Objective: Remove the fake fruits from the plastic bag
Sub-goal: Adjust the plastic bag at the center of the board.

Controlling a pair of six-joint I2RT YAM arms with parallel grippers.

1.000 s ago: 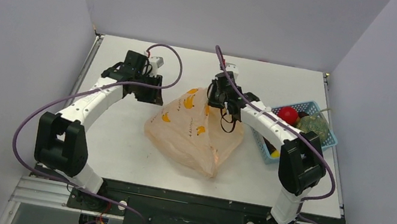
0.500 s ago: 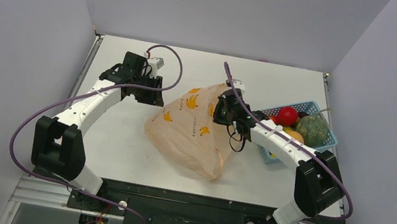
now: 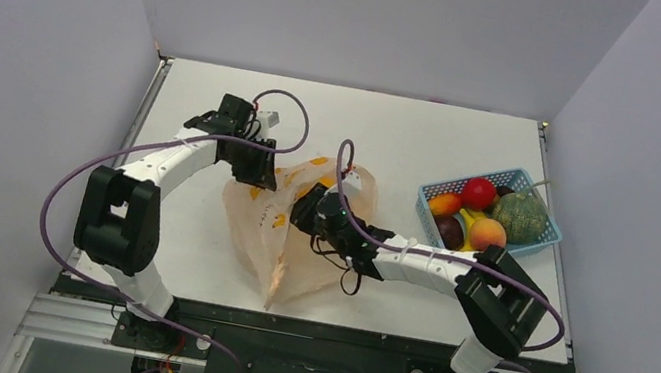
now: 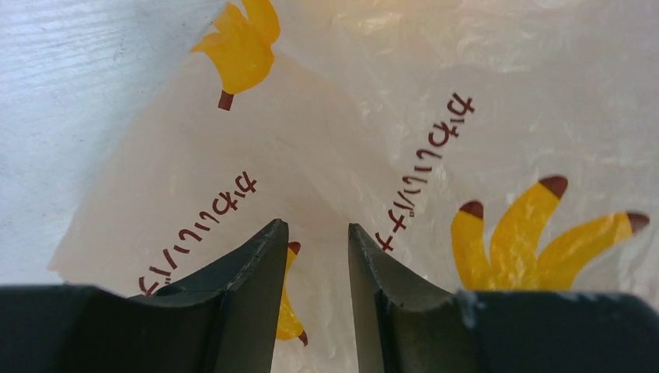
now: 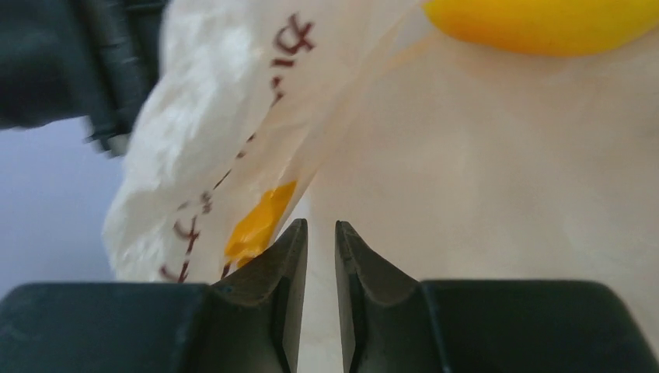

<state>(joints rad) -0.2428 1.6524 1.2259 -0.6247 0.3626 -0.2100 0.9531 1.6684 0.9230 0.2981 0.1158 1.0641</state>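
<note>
The plastic bag (image 3: 281, 244) lies crumpled and slack on the white table, left of centre. It fills the left wrist view (image 4: 466, 116) and the right wrist view (image 5: 505, 155). I see no fruit inside it. My left gripper (image 3: 257, 172) sits at the bag's upper left edge. Its jaws (image 4: 315, 227) stand narrowly apart over the film, pinching nothing. My right gripper (image 3: 305, 211) is at the bag's upper middle, its jaws (image 5: 321, 224) almost closed on bag film. The fake fruits are in the basket: red one (image 3: 480, 191), green melon (image 3: 517, 216), peach (image 3: 488, 234), maroon one (image 3: 449, 231).
The light blue basket (image 3: 427, 213) stands at the right side of the table. My right arm stretches low across the table from the front right towards the bag. Grey walls close in the table on three sides.
My right gripper has swung left and down with the bag, which has moved left. My left gripper has come down a little, at the bag's edge.
</note>
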